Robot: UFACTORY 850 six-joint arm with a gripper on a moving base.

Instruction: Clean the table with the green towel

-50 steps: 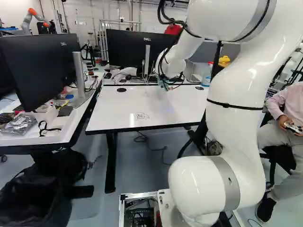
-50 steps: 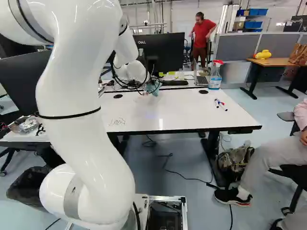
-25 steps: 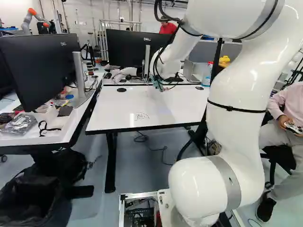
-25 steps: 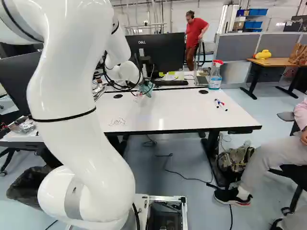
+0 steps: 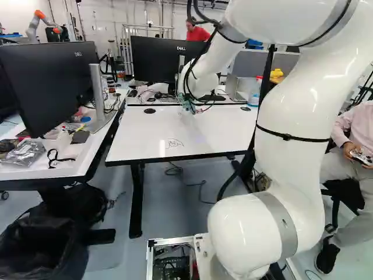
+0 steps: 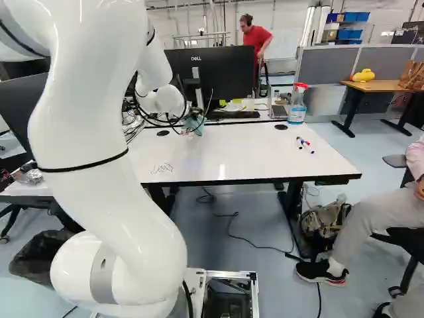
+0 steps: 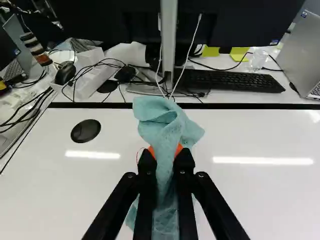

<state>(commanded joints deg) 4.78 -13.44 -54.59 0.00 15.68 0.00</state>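
In the left base view my gripper (image 5: pixel 187 102) hangs over the far half of the white table (image 5: pixel 134 139). The wrist view has the gripper (image 7: pixel 166 154) shut on the green towel (image 7: pixel 162 122), a pale teal cloth pinched between the orange pads. Part of the towel bunches up ahead of the fingertips, the rest trails down between and behind the fingers. Whether it touches the tabletop I cannot tell. A dark scribble (image 6: pixel 161 168) marks the table near its front edge, on the robot's side of the gripper.
Several markers (image 6: pixel 305 144) lie on the table's right part. A spray bottle (image 6: pixel 297 104) stands behind them near the far edge. Beyond the table are a monitor (image 6: pixel 228 69), a keyboard (image 7: pixel 230 81) and cables. Another robot (image 5: pixel 42 22) stands far back left.
The arm has swung leftward in both base views, carrying the towel over the far part of the table. The base, table and scribble stay put.
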